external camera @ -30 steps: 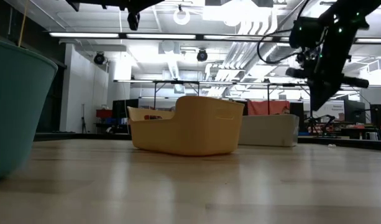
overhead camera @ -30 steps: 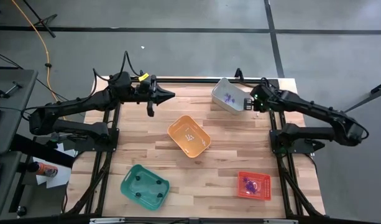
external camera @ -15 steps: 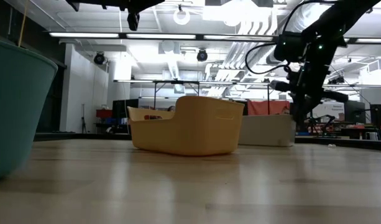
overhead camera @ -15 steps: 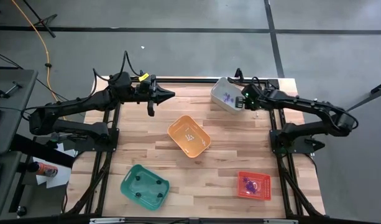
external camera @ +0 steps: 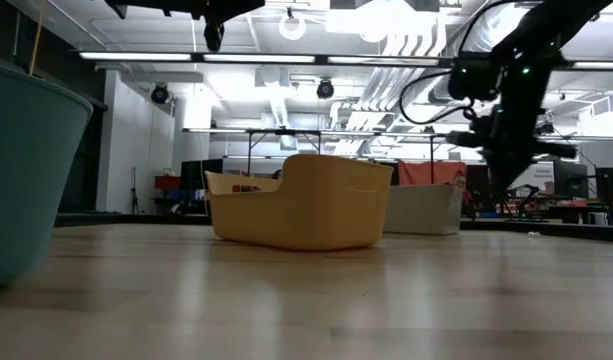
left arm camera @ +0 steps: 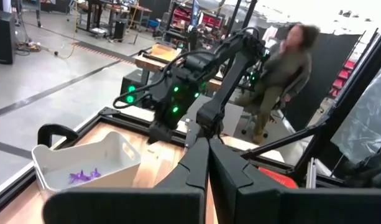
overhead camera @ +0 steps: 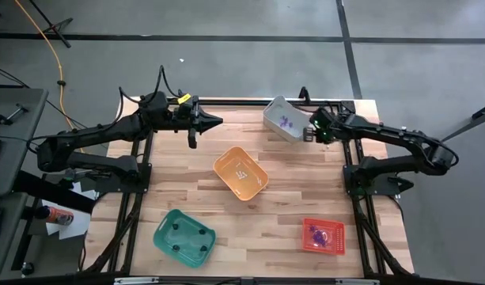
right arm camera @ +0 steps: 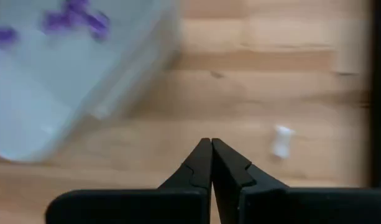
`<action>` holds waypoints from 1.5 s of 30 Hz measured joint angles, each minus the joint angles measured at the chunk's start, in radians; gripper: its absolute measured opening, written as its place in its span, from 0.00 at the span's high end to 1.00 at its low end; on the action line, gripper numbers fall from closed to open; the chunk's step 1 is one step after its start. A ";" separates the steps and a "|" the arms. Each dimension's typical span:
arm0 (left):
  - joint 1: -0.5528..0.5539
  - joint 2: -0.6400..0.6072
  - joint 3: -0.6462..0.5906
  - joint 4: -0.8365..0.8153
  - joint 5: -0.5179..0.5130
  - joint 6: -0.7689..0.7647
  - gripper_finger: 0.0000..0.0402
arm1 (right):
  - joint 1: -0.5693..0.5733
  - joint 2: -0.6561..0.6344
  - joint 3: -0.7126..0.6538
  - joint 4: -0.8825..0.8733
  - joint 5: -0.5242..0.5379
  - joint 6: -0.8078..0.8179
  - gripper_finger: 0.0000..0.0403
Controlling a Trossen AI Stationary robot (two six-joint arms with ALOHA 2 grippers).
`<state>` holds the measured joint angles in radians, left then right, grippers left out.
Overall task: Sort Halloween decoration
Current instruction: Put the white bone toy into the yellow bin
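- Since a second ago, our right gripper point(overhead camera: 309, 134), fingers together and empty, has shoved the grey bin point(overhead camera: 283, 122) slightly leftward.
- We see a whitish trinket point(right arm camera: 281, 140) lying on the wood just beside its tips, nearer this arm.

Left claw point(overhead camera: 218, 120) and right claw point(overhead camera: 309, 134) both closed, raised.

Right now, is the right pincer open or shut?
Shut and empty: the right pincer shows fingertips pressed together over bare wood beside the grey bin, nothing between them.

Four bins sat on the wooden table point(overhead camera: 305, 198) — grey bin point(overhead camera: 282, 121) upper right, orange bin point(overhead camera: 240, 173) centre, green bin point(overhead camera: 183, 237) lower left, red bin point(overhead camera: 322, 236) lower right (a seated person point(left arm camera: 283, 74) behind).
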<state>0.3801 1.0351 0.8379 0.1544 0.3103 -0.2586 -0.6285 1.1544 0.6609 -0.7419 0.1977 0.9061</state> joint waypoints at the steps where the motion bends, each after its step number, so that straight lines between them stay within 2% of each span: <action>1: 0.000 0.000 0.000 -0.008 0.000 0.003 1.00 | 0.000 -0.013 0.000 -0.041 0.006 -0.013 1.00; 6: 0.000 0.000 0.000 -0.038 0.000 0.043 1.00 | -0.020 -0.049 -0.016 -0.216 0.037 -0.029 1.00; 14: 0.000 0.000 0.000 -0.038 0.000 0.044 1.00 | -0.137 -0.048 -0.054 -0.129 -0.013 -0.094 0.98; 20: 0.000 0.000 0.000 -0.038 0.000 0.043 1.00 | -0.233 -0.006 -0.081 -0.089 -0.054 -0.160 0.83; 26: 0.000 0.000 0.000 -0.037 0.000 0.043 1.00 | -0.266 0.045 -0.087 -0.027 -0.077 -0.205 0.70; 30: 0.000 0.000 0.000 -0.037 -0.001 0.043 1.00 | -0.270 0.085 -0.087 -0.005 -0.121 -0.212 0.69; 45: 0.000 0.000 0.000 -0.037 -0.008 0.044 1.00 | -0.270 0.268 -0.079 0.027 -0.128 -0.235 0.69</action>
<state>0.3801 1.0351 0.8379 0.1177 0.3021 -0.2146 -0.8989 1.4225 0.5822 -0.7151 0.0696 0.6713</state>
